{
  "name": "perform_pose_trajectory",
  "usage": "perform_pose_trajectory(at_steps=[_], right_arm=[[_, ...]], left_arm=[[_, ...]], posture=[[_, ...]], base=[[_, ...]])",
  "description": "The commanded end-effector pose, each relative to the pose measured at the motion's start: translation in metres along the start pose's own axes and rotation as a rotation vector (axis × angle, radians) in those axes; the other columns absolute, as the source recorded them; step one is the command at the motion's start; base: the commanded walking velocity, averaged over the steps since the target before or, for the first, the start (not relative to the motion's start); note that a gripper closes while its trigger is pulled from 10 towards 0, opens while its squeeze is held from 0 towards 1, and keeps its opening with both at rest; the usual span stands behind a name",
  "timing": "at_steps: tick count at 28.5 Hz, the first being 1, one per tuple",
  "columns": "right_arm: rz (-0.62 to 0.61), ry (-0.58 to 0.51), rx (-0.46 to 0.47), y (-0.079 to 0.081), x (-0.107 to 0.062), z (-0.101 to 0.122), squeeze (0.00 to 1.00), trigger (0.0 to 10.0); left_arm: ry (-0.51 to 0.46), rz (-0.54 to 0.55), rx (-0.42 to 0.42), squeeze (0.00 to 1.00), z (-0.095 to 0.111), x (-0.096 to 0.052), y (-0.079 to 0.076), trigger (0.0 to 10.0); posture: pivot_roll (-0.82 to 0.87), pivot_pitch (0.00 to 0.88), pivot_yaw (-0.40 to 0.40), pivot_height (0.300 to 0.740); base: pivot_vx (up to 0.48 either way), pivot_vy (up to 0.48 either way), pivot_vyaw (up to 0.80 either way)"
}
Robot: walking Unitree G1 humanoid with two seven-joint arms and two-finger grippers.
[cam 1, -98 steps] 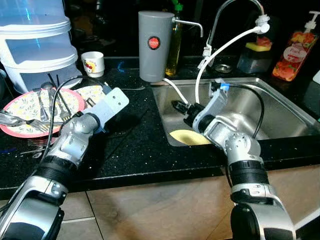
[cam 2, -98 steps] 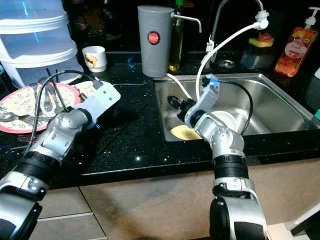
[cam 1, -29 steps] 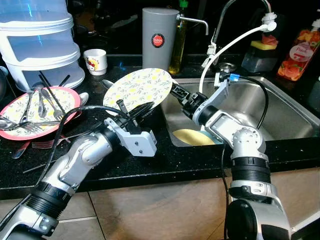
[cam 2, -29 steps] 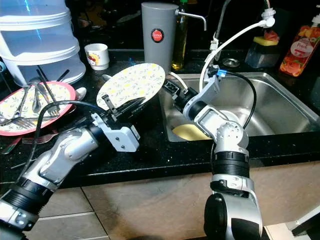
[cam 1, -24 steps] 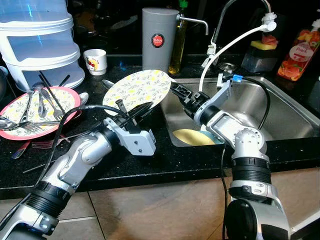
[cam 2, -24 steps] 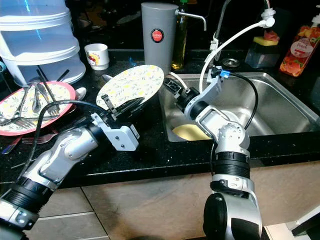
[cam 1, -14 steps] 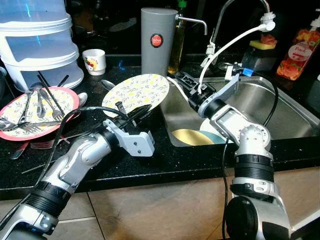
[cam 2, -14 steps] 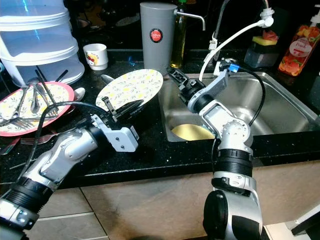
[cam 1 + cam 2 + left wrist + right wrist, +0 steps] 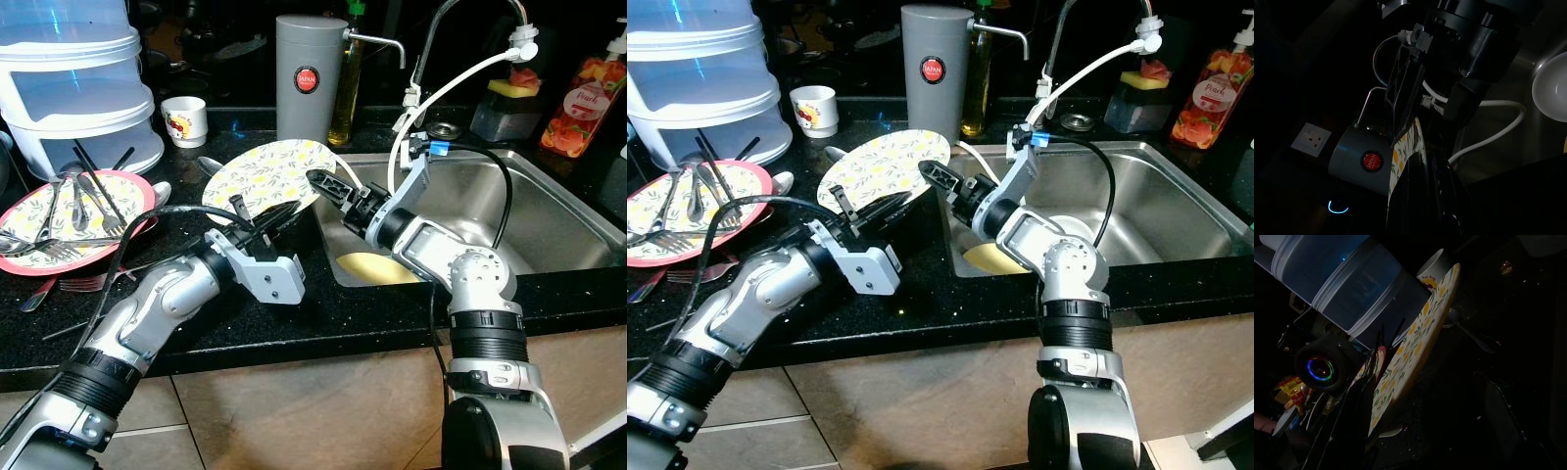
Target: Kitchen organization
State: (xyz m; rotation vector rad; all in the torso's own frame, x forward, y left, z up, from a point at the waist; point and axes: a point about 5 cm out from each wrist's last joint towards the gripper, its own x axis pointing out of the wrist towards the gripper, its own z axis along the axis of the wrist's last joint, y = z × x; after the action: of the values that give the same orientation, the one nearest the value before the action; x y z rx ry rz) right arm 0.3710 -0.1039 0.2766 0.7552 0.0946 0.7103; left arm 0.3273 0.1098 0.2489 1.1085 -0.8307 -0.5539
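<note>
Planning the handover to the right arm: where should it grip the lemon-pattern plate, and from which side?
Grip the plate's free sink-side rim, coming from the sink. It's tilted, and the left gripper is clamped on its near edge, so that rim faces the right gripper.

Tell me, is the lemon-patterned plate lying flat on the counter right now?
No, the lemon-patterned plate is tilted above the black counter, clamped at its edge by the left gripper.

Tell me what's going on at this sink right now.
The left gripper holds a lemon-print plate tilted above the black counter, beside the sink. The right gripper reaches to the plate's sink-side edge, as if to take it over. A yellow plate lies in the sink, and a pink plate piled with cutlery waits on the counter.
</note>
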Motion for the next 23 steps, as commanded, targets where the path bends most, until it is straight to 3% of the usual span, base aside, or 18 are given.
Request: perform_pose_trajectory(at_steps=[1, 2, 23], right_arm=[[-0.011, 0.008, 0.015, -0.0029, -0.002, -0.0017, 0.0, 9.6], [-0.008, 0.002, 0.021, -0.0029, -0.0023, -0.0011, 0.0, 0.0], [-0.001, -0.03, 0.051, -0.0064, -0.0053, -0.0003, 0.0, 0.0]], left_arm=[[-0.021, -0.006, 0.006, 0.0, 0.0025, 0.0024, -0.0028, 0.0], [-0.022, -0.006, 0.006, 0.0, 0.0025, 0.0025, -0.003, 0.0], [-0.022, -0.018, 0.015, 0.0, 0.0, 0.0033, -0.005, 0.0]], posture=[[0.12, 0.073, -0.029, 0.74], [0.12, 0.073, -0.029, 0.74], [0.12, 0.07, -0.02, 0.74]], base=[[0.0, 0.0, 0.0], [0.0, 0.0, 0.0], [0.0, 0.0, 0.0]])
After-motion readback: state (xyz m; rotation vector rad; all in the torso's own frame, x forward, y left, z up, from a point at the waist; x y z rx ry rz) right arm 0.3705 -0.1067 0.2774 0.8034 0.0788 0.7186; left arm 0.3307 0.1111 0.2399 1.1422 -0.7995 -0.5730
